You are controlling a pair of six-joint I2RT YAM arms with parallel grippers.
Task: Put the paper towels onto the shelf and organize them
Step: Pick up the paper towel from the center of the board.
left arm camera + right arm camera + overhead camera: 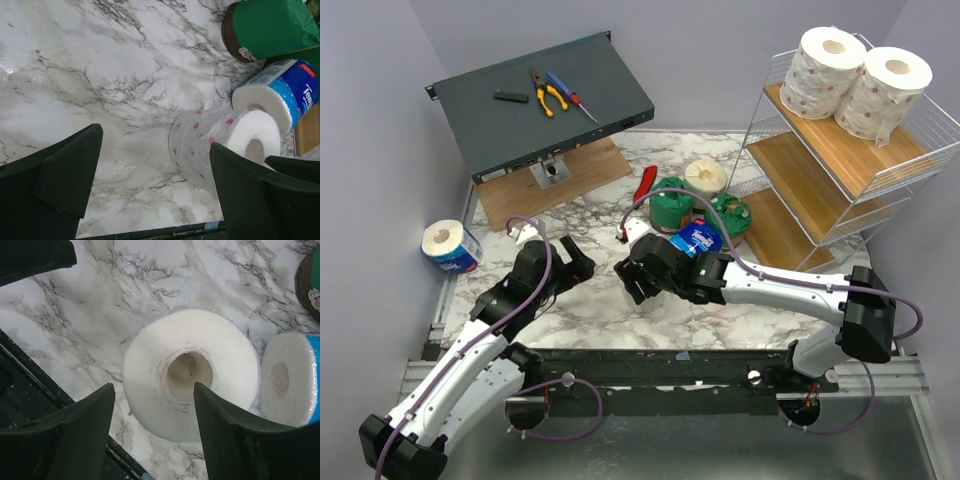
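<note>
Right wrist: fingers spread above a pink-specked roll.

Overhead, the pink-specked roll seems to be standing hidden under the right gripper, which is also covering part of the blue-wrapped roll. In the left wrist view, the green-wrapped roll is running off-frame at one o'clock.

open: marble tabletop | blocked: speckled roll, blue-wrapped roll just beside

Pliers, perhaps a screwdriver, on grey box
</note>
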